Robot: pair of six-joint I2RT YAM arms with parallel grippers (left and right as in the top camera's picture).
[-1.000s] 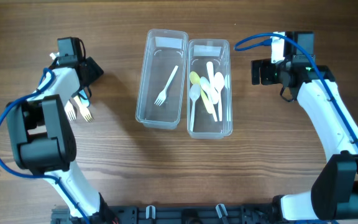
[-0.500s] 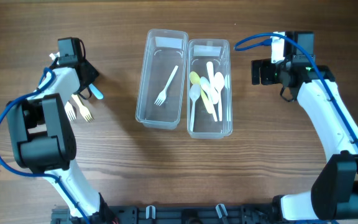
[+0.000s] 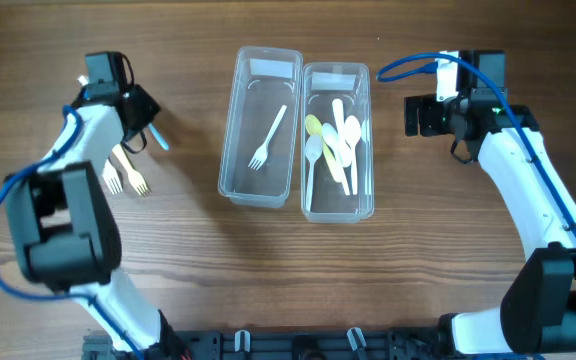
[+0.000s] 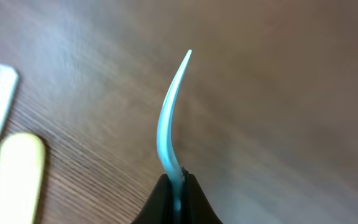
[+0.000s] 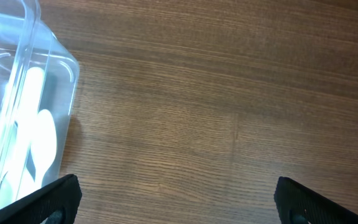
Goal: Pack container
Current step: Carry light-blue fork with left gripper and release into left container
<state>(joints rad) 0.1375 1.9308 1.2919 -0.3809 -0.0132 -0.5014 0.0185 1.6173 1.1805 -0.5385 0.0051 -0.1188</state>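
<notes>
The left claw (image 4: pixel 174 186) is pinched tight on one end of a thin blue utensil (image 4: pixel 168 118). The utensil rises from the closed tips in a shallow curve, clear of the worktop (image 4: pixel 278 112). It shows edge-on, so I cannot tell whether it is a fork or a spoon.

From overhead, its free end slants out of the claw towards the two clear tubs. The nearer tub (image 3: pixel 248 100) lies to the claw's right with open worktop between, and holds a single white fork (image 3: pixel 268 135). The far tub (image 3: pixel 320 200) touches it side by side and holds the spoons (image 3: pixel 338 140).

Both tubs run lengthwise away from the robot, while the utensil sits askew to that line. It will likely need turning to match before it is lowered in.

Two more forks (image 3: pixel 128 178) lie on the worktop just below the left claw.

The right claw (image 5: pixel 176 202) is spread wide and empty, beside the far tub.
</notes>
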